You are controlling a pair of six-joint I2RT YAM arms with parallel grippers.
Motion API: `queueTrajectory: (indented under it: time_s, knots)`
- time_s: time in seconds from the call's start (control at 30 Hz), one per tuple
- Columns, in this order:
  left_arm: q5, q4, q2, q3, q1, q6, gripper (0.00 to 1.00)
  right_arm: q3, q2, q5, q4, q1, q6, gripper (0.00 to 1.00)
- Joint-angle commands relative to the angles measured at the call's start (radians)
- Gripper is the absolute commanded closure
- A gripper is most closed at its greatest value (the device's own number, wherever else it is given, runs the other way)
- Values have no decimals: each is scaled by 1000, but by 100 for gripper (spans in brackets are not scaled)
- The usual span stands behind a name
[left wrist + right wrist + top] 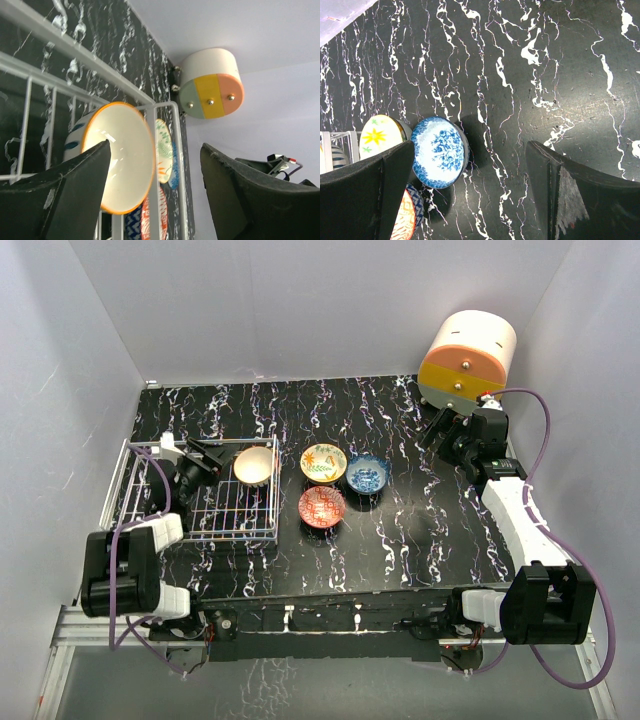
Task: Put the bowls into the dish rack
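Left end effector (222,456), spread wide, beside tan bowl (254,465) in dish rack (274,510) — next: reach for yellow-floral bowl (323,462).

Bright, even light from above — short soft shadow just right of the blue bowl (440,157). Small glare streaks on the tan bowl (125,160). Wrist views' near pincer fingers (65,200) look slightly blurred.

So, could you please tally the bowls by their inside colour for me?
Tan bowl: 1
Yellow-floral bowl: 1
Blue bowl: 1
Red bowl: 1
Total: 4 bowls
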Motion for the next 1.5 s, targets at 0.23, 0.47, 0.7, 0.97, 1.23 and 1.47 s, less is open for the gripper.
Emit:
queueTrajectory:
  time_s: [0.23, 0.47, 0.7, 0.97, 1.23, 1.47]
  knots:
    - [-91, -940, -177, 390, 4, 464, 30, 6, -6, 3, 48, -3, -13, 4]
    - [-172, -1144, -157, 456, 4, 555, 36, 14, -4, -5, 48, -2, -9, 4]
    - [-170, -1138, -146, 445, -24, 567, 37, 13, 1, -11, 51, -2, -6, 4]
    - [-411, -1209, -127, 527, -259, 672, 40, 8, 4, -8, 54, -3, -4, 4]
    - [-427, -1206, -253, 510, -319, 829, 41, -2, 13, -7, 63, -3, -2, 4]
    - [-367, -1250, -284, 529, -335, 1026, 36, -8, 31, -32, 83, -2, 18, 4]
